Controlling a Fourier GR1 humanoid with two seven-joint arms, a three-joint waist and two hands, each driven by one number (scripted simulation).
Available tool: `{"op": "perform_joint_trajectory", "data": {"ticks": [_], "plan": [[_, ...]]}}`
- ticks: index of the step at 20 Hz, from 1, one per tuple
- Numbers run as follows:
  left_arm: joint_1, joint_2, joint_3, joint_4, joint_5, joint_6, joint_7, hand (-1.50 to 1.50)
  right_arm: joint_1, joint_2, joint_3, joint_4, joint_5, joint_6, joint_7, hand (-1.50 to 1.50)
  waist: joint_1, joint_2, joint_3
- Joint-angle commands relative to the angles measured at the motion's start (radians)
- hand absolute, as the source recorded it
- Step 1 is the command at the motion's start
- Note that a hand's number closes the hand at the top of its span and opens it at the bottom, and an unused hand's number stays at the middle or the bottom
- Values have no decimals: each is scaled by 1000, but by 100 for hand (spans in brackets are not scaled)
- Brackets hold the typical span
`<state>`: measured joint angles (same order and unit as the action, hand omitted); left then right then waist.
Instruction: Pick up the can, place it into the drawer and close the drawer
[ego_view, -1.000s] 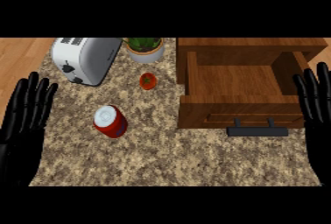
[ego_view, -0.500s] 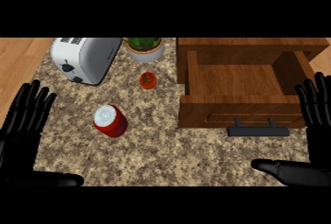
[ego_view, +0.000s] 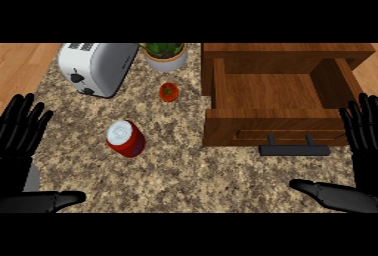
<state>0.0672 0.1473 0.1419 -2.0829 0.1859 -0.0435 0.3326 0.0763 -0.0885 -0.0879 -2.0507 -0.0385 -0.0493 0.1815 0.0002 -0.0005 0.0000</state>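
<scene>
Counter (ego_view: 214, 175): drawer (ego_view: 244, 122) open at right, toaster (ego_view: 96, 65) and potted plant (ego_view: 164, 54) at back left. Left hand (ego_view: 21, 137) and right hand (ego_view: 363, 132) at side edges, fingers straight and open. Can (ego_view: 125, 139) lies mid-left, well apart from drawer; red fruit (ego_view: 169, 92) beyond it.

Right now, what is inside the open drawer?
The drawer shows only bare wooden floor; the can lies outside, on the counter to its left. Its front panel may hide the floor just behind it.
</scene>
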Motion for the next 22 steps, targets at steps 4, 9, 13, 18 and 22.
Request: {"op": "perform_joint_trajectory", "data": {"ticks": [4, 9, 13, 18, 22], "plan": [[-97, -31, -32, 74, -42, 35, 37, -150, -17, -21, -47, -12, -18, 23, 13, -150, -2, 0, 0], [-66, -47, -35, 151, -48, -4, -28, -150, 1, 2, -59, 22, -14, 27, -38, -150, -1, 0, 0], [-20, -63, -63, 165, -86, -12, -62, -150, 11, -8, -46, -75, -11, 31, 52, -150, 0, 0, 0], [25, -89, -98, 247, -166, 0, -168, -150, 58, 7, -72, -46, -23, 64, -39, -150, -1, 0, 0], [1, -134, -126, 427, -235, 43, -300, -150, 121, -21, -135, -74, -102, 129, -64, -150, -5, 0, 0]]}}
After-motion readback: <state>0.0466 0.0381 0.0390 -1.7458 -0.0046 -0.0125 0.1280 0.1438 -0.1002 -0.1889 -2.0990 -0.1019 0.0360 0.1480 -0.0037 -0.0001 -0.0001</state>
